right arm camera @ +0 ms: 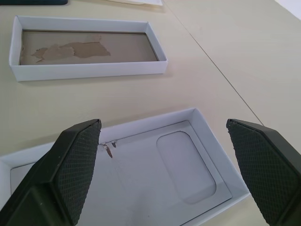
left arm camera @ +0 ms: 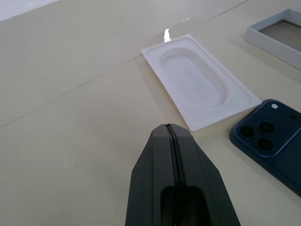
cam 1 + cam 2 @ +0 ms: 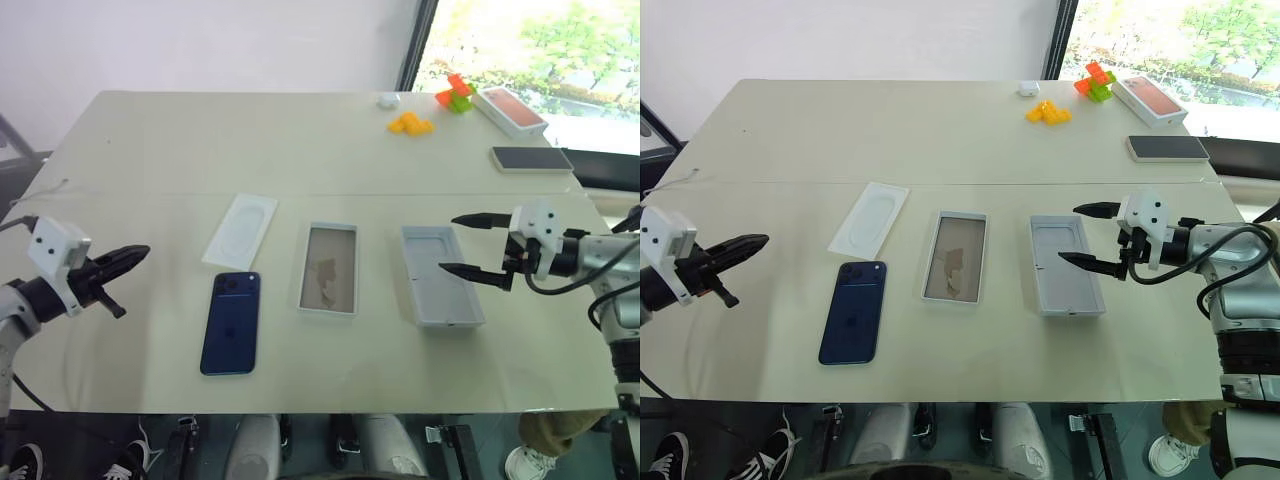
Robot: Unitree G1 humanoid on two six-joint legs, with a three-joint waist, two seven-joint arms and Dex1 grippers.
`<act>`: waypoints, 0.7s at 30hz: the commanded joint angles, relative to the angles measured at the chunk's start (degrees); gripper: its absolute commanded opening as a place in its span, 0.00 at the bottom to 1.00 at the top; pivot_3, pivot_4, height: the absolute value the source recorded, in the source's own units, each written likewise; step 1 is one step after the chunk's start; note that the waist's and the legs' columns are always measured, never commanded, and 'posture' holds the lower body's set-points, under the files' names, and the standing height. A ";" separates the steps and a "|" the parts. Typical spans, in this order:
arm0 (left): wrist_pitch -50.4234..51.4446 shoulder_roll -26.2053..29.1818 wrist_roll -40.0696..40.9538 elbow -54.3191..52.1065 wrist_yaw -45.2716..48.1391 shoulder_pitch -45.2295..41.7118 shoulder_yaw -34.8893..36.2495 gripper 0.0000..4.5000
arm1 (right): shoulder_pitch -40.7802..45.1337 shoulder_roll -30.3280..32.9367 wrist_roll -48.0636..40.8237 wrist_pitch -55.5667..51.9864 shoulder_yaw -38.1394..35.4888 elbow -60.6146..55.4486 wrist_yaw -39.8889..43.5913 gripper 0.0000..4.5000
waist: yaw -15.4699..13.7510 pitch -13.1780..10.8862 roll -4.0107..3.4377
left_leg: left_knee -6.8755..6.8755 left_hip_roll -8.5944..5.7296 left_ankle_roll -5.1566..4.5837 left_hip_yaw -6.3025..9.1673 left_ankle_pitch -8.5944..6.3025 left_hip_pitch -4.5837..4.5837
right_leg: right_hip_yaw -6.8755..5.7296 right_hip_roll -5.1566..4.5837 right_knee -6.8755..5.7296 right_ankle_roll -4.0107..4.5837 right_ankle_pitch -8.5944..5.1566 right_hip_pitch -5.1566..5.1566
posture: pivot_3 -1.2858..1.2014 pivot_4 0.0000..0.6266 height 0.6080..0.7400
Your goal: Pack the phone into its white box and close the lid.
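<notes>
The dark blue phone lies flat on the table, left of centre, camera side up. To its right sits the white box, a shallow tray with a bare brownish floor. The lid lies further right, hollow side up. My right gripper hovers open over the lid's right half, nothing between its fingers; the right wrist view has the lid just below and the box beyond. My left gripper is shut and empty, left of the phone and pointing past its far end.
A flat white insert with an oval recess lies just behind the phone. At the far right of the table stand an orange-topped white box, a dark grey slab and coloured toy blocks. The table's front edge is close.
</notes>
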State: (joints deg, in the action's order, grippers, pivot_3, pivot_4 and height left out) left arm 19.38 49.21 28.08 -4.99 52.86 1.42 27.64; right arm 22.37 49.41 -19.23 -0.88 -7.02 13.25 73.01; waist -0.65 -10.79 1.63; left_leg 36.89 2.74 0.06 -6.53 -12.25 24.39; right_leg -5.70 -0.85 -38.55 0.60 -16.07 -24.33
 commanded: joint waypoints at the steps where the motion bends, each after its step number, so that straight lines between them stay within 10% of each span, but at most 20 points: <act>1: -0.13 0.29 0.27 -1.39 -1.07 -1.38 1.01 0.00 | 1.12 -0.06 -0.19 0.52 -0.38 -0.89 -0.26 0.99 | 0.01 0.00 0.00 | 0.00 0.00 0.00 0.00 0.00 0.00 | 0.00 0.00 0.00 0.00 0.00 0.00 | 0.52 0.24 0.98; 21: 7.67 -1.35 1.80 -6.67 -7.08 -4.56 0.37 0.00 | 3.39 -2.11 -0.01 -1.25 1.80 -1.62 -1.05 0.99 | 0.02 0.00 0.00 | 0.00 0.00 0.00 -0.01 0.00 0.00 | 0.00 0.00 0.00 0.01 0.01 0.00 | 0.52 0.24 0.98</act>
State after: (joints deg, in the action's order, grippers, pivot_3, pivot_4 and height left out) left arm 26.19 47.89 28.88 -9.66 47.04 -2.79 27.28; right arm 24.37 47.20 -18.79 -2.03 -4.74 13.18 72.28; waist -0.63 -10.79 1.63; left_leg 36.89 2.73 0.06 -6.55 -12.24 24.40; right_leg -5.70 -0.84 -38.55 0.62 -16.06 -24.33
